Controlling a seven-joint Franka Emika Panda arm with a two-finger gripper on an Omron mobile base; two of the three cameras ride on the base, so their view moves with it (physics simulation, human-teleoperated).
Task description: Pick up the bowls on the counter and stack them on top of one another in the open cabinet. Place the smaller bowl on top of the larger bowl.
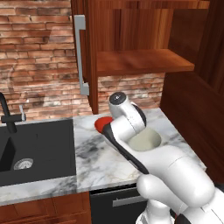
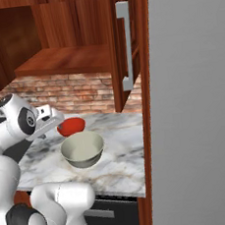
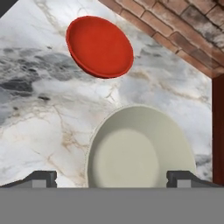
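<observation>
Cabinet point(image 1: 144, 61): open above the surface, shelf bare.
Surface point(image 1: 100, 157): carries both bowls.
Grey bowl point(image 3: 140, 151): below the hand.
Red bowl point(image 3: 99, 47): near it, apart.
Hand point(image 3: 113, 178): fingers apart, holding nothing.

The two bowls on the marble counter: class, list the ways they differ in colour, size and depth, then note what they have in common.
Colour: the smaller bowl is glossy red, while the larger bowl is pale grey-beige with a cream inside. Size: the larger bowl is clearly wider than the smaller bowl. Depth: the smaller bowl looks shallow, the larger bowl deeper. Shared: both are round, upright and empty, standing apart on the counter, with neither in the open cabinet yet.
</observation>
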